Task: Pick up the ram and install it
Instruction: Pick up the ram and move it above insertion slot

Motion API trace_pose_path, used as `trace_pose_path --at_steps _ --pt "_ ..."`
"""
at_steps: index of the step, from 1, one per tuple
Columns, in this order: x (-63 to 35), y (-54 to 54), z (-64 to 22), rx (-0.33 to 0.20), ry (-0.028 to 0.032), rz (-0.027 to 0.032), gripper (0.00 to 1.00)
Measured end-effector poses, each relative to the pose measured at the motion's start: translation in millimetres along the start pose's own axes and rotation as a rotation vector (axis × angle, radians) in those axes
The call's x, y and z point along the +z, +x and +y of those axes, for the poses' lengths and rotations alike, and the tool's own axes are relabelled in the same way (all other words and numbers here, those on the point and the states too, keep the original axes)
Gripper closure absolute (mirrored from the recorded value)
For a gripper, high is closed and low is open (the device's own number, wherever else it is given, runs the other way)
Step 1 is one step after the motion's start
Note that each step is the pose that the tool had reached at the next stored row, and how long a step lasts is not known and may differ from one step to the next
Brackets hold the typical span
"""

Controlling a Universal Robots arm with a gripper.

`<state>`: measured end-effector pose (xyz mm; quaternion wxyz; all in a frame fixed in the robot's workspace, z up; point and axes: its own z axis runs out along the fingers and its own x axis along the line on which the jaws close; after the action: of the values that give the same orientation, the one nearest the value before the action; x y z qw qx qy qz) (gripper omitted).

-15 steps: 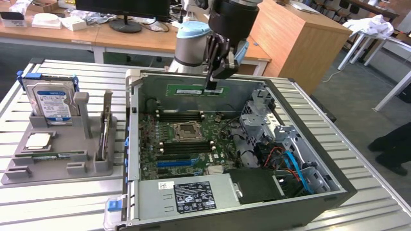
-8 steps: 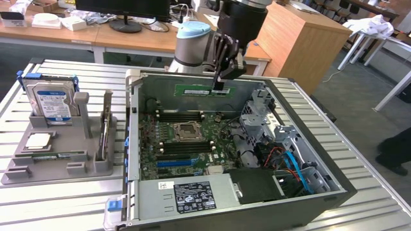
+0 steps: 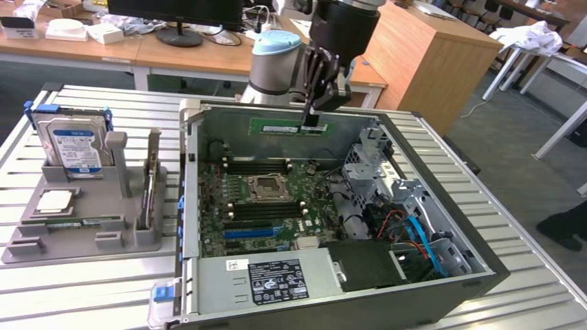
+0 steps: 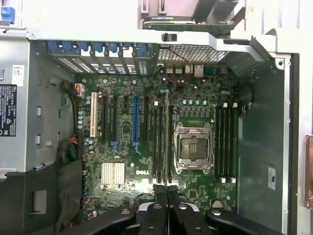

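Observation:
The ram [image 3: 280, 128] is a thin green stick, held level above the far side of the open computer case [image 3: 188, 206]. My gripper [image 3: 313, 124] is shut on it near its end at the exterior view's right. In the wrist view the ram [image 4: 167, 132] appears edge-on as a thin line running out from between the black fingers [image 4: 157, 208]. Below it lies the motherboard [image 4: 122, 196], and the stick lines up over the black memory slots [image 4: 159, 142] beside the empty processor socket [image 4: 194, 147]. A second bank of slots [image 4: 225, 142] lies on the socket's other side.
A grey holder [image 3: 64, 237] stands at the exterior view's left with a blue-and-white hard drive [image 3: 73, 148], a square silver chip [image 3: 55, 201] and a thin upright board [image 3: 150, 179]. Inside the case are a power supply [image 3: 275, 278], drive cage [image 3: 376, 165] and cables [image 3: 413, 230].

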<state>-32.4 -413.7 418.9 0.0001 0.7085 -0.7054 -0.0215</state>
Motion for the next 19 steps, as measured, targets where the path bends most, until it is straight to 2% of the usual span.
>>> trace_pose_path --at_steps 5,11,19 --pt "0.3 -6.8 0.0 0.0 0.0 0.0001 0.89" --pt "1.1 -7.0 -0.1 0.0 0.0001 -0.0002 0.89" --pt "12.4 -6.6 -0.4 0.0 -0.0001 0.0001 0.89"
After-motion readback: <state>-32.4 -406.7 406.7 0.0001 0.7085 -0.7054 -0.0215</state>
